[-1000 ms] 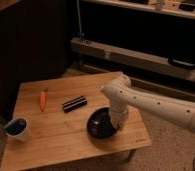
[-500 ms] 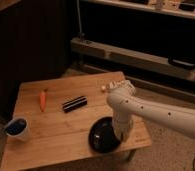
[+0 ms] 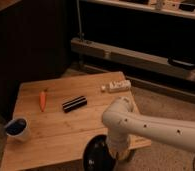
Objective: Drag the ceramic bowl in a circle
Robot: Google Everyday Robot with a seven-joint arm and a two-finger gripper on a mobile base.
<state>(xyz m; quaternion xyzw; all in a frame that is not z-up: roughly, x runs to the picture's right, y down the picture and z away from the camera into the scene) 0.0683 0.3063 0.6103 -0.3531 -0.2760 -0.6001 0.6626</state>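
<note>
The ceramic bowl [image 3: 95, 156], wide, round and glossy black, is held in the air above the front edge of the wooden table [image 3: 51, 120], partly past the edge and cut off by the bottom of the view. My white arm comes in from the right and bends down onto it. The gripper [image 3: 116, 152] is at the bowl's right rim, mostly hidden under the wrist.
A black bar-shaped object [image 3: 74, 104] lies mid-table. An orange carrot [image 3: 42, 99] lies to its left. A white cup with blue inside [image 3: 17, 128] stands at the front left. A small white item [image 3: 117, 86] lies at the back right corner. Dark shelving stands behind.
The bowl has been moved toward the table's front edge, and the arm has swung nearer with it. The other objects have stayed put.
</note>
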